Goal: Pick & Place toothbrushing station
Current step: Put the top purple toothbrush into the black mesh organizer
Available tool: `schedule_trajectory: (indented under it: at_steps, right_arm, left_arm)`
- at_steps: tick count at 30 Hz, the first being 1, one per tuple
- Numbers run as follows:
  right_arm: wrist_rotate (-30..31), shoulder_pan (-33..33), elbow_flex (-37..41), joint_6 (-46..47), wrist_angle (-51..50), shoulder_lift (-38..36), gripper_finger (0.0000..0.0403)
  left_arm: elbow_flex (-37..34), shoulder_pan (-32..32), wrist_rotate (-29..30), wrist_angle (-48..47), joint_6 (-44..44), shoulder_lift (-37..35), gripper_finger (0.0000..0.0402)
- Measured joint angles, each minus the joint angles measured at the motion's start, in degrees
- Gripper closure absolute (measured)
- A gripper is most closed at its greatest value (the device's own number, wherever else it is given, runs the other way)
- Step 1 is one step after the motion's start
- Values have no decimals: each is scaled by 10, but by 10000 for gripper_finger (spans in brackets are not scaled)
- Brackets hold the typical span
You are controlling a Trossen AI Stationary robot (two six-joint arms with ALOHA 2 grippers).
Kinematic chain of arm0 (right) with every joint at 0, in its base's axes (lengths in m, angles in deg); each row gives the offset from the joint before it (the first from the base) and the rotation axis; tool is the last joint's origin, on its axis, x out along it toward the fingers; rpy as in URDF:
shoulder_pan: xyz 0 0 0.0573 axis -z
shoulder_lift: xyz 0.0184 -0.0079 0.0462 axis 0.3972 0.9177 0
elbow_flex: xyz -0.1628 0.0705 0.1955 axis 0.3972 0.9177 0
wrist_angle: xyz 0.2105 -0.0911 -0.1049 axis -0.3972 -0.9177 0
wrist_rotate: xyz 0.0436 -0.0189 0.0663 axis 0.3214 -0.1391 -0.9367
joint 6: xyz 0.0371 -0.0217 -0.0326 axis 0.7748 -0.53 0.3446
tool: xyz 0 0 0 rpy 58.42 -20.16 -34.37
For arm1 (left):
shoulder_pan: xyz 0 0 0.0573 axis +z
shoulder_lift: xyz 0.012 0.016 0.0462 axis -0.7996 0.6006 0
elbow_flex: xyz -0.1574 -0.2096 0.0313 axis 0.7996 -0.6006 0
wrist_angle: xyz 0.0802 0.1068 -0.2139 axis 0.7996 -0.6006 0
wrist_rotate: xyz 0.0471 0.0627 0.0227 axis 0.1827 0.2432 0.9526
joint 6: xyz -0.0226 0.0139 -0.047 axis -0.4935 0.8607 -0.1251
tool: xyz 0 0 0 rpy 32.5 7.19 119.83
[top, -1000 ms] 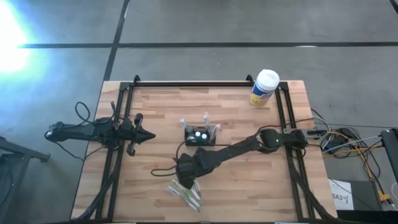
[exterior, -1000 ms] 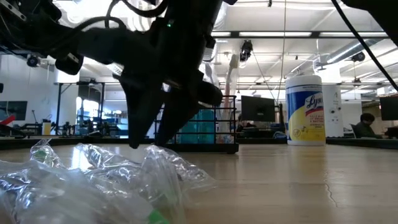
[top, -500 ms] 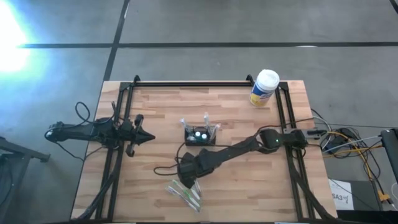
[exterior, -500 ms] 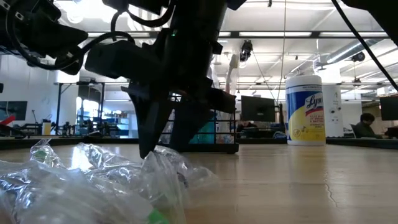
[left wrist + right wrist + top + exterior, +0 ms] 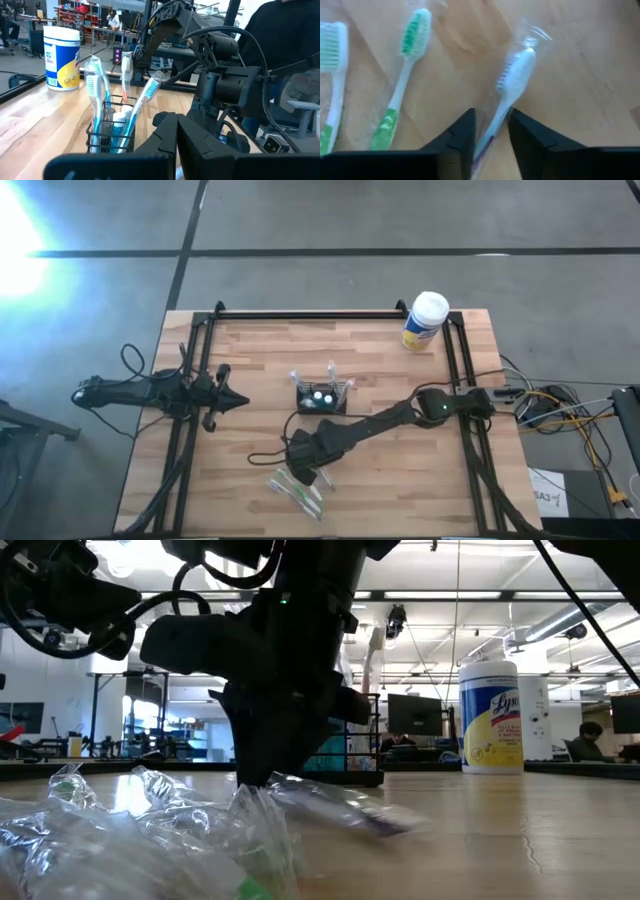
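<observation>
The toothbrushing station (image 5: pixel 322 397) is a small black mesh box at the table's middle, with toothbrushes standing in it (image 5: pixel 107 135). In front of it, near the table's front edge, lie several toothbrushes in clear wrappers (image 5: pixel 297 490). Two of them are green (image 5: pixel 402 75). My right gripper (image 5: pixel 300 476) points steeply down over this pile, shut on a white wrapped toothbrush (image 5: pixel 512 75). My left gripper (image 5: pixel 240 401) waits shut at the table's left side, level, pointing at the station. My right gripper has the white toothbrush's handle (image 5: pixel 496 127) between its two fingers (image 5: pixel 465 132), wrapper and all. The fingers come from above, slanting, and lie across the handle. The brush head (image 5: pixel 517 70) reaches out beyond the fingertips. In the low view the brush (image 5: pixel 345 812) still lies low over the table.
A yellow wipes canister with a white lid (image 5: pixel 424 322) stands at the far right corner. Black frame rails (image 5: pixel 310 313) run along the table's far, left and right sides. Crumpled clear wrappers (image 5: pixel 120 830) lie by the near edge. A person in dark clothes (image 5: pixel 287 45) stands beyond the table.
My right gripper has sunk a little onto the pile of wrapped toothbrushes and its fingers have closed together on the white one. That toothbrush has shifted in its wrapper and in the low view now sticks out to the right of the fingers.
</observation>
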Motion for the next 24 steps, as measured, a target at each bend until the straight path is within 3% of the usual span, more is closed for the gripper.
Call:
schedule_trajectory:
  at_steps: [6, 16, 24]
  right_arm:
    - [-4, 0, -14, -61, -1, -1, 384]
    - [41, -16, -55, -162, 2, -50, 387]
    - [76, -49, -59, -320, 34, -164, 388]
  left_arm:
    - [0, 0, 0, 0, 1, 0, 392]
    - [0, 0, 0, 0, 1, 0, 392]
    - [0, 0, 0, 0, 1, 0, 392]
